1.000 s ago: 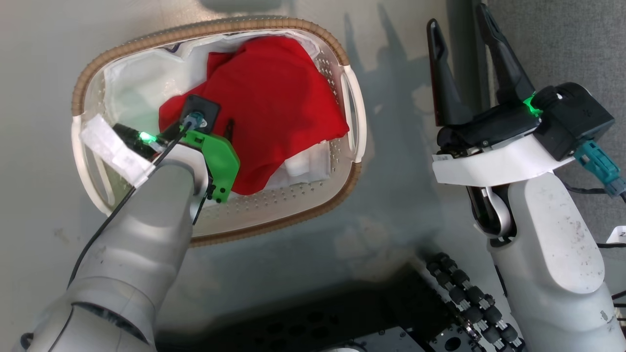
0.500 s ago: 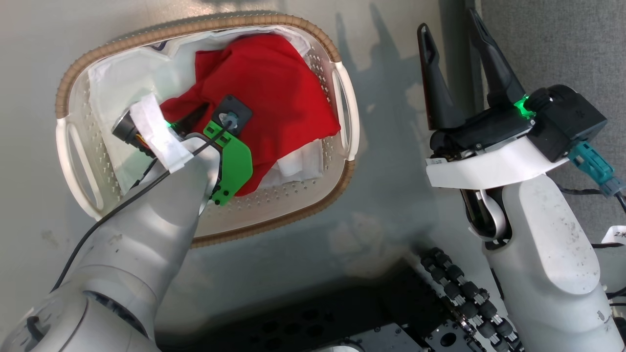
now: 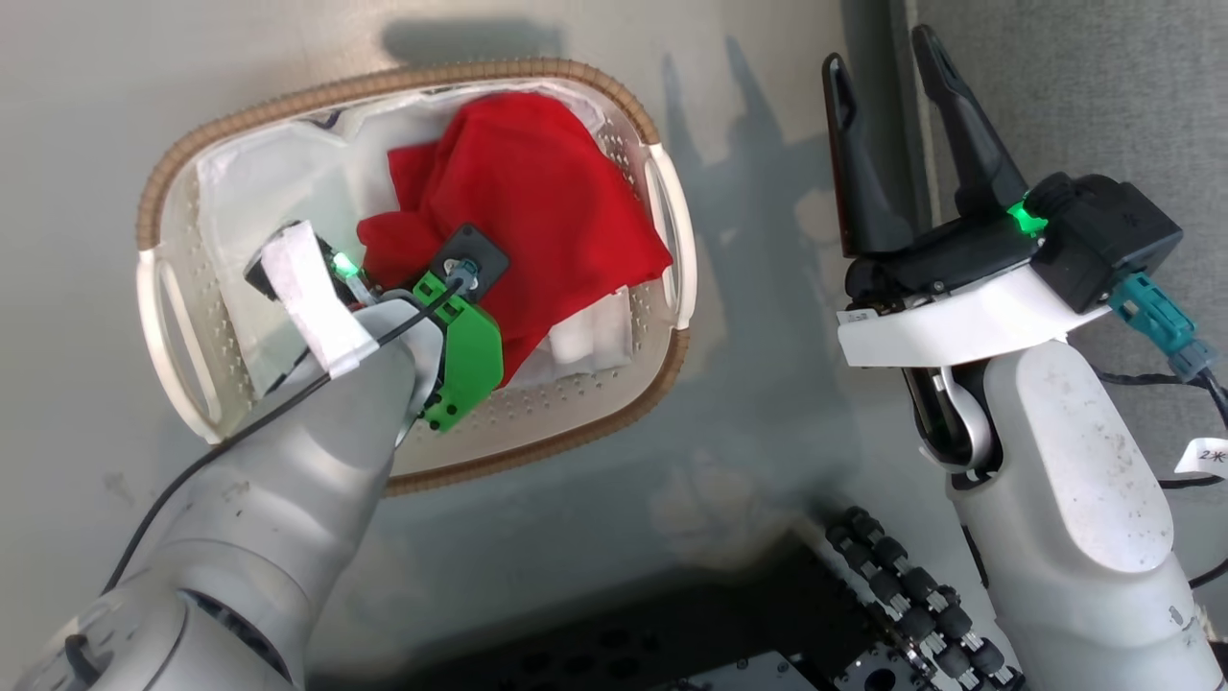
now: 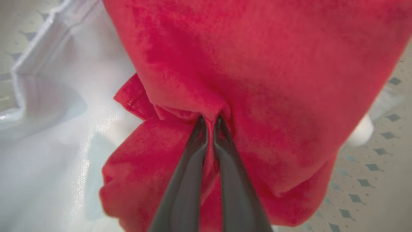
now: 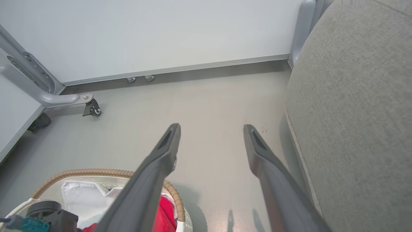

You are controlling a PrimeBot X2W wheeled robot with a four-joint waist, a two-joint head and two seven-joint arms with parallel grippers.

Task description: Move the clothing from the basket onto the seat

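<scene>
Glossy grey floor (image 3: 767, 403) underneath, and in the head view the oval cream perforated plastic basket (image 3: 403, 77) with its brown woven-look rim sits upper left. The bright red soft fabric clothing (image 3: 537, 192) is heaped inside it, over the white liner sheet (image 3: 259, 182). The pale left arm (image 3: 307, 451) reaches down into the basket at the garment's near edge. Over at right, the right gripper (image 3: 881, 53) hangs above the floor, 2 dark fingers spread wide, nothing between them, and past it, the light-grey upholstered seat (image 3: 1084, 86).

Left wrist view now: the left gripper (image 4: 210, 120) is pinched tight on a fold of the red cloth, fabric bunching at the tips. Looks a firm bite!

Right wrist view: fingers wide and empty, seat rising along the right side, basket low at left.

Here's the key: the seat lies to the robot's right of the basket, so the garment must clear the rim, then cross rightwards. Right arm is nearer the seat, but the left has the cloth
</scene>
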